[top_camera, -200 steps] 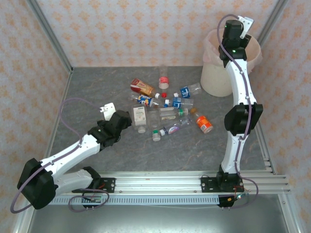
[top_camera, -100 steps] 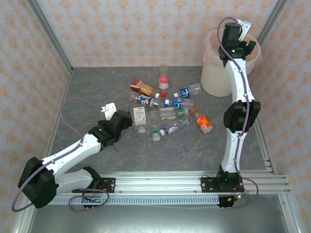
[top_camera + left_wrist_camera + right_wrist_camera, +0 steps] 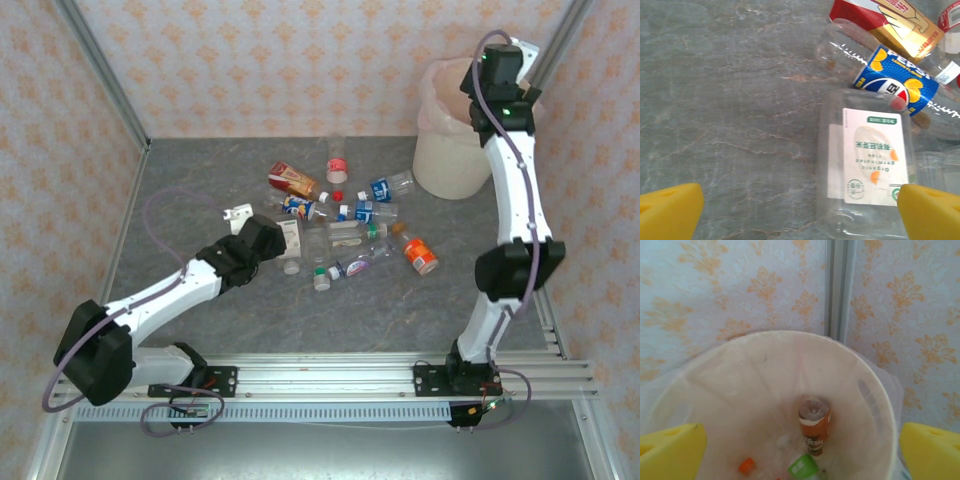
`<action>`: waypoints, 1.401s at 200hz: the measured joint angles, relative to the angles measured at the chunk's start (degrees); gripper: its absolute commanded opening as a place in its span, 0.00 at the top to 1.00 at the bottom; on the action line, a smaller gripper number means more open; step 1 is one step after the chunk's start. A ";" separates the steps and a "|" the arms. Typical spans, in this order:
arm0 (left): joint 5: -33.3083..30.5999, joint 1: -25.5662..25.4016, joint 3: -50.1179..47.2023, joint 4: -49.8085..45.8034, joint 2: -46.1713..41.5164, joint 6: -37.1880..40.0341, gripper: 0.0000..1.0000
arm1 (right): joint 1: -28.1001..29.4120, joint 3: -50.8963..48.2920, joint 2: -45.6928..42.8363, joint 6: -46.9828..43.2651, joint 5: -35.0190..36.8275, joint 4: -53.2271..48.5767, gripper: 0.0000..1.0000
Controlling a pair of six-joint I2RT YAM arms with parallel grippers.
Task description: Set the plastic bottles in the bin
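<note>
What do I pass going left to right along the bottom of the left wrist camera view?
One yellow fingertip → bare grey table → clear bottle with a white label → second yellow fingertip. The Pepsi bottle lies higher and overlaps the labelled one, so it is left out.

The bin (image 3: 445,165) sits in the table's (image 3: 200,180) far right corner, bottles (image 3: 345,235) lie clustered mid-table to its near left, and another bottle (image 3: 815,425) lies inside it.

Glossy clear plastic bottles (image 3: 865,165), matt marbled tabletop (image 3: 730,100)
</note>
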 measured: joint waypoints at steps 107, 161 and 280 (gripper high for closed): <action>5.27 -2.03 7.78 -1.36 12.26 0.04 0.00 | 0.00 -42.25 -31.23 11.63 -21.31 13.73 0.01; 7.91 -2.03 10.88 -2.45 16.39 1.22 0.00 | 0.59 -51.76 -38.18 18.86 -32.39 16.39 0.01; 15.06 1.46 14.29 -4.20 23.78 3.96 0.00 | 2.38 -52.33 -39.78 19.52 -34.18 14.84 0.01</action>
